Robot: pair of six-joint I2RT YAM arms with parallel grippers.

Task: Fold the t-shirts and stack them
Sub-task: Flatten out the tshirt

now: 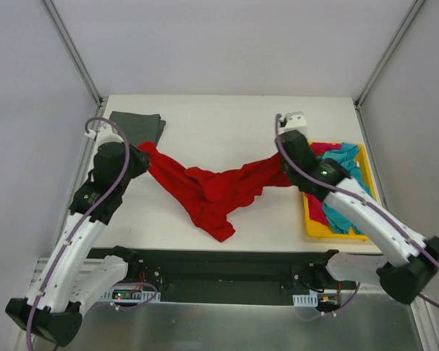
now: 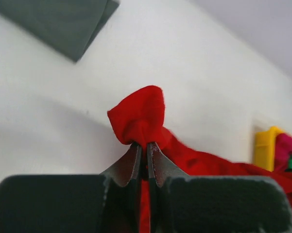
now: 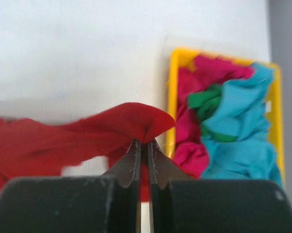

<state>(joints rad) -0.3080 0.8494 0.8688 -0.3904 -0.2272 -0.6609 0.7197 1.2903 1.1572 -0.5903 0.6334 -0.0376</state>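
Note:
A bright red t-shirt (image 1: 212, 191) hangs stretched between my two grippers above the table, sagging in the middle. My left gripper (image 1: 141, 152) is shut on its left end, a red bunch (image 2: 138, 116) above the fingertips. My right gripper (image 1: 280, 162) is shut on its right end (image 3: 136, 121). A folded dark grey t-shirt (image 1: 137, 127) lies flat at the far left; it also shows in the left wrist view (image 2: 63, 24). Turquoise (image 1: 345, 191), pinkish-red (image 3: 192, 155) and green (image 3: 206, 97) t-shirts lie crumpled in the yellow tray (image 1: 329, 232).
The yellow tray stands at the table's right edge, close beside my right arm. White walls with metal frame bars (image 1: 73, 47) enclose the table on three sides. The table's near edge (image 1: 204, 251) runs just below the hanging shirt.

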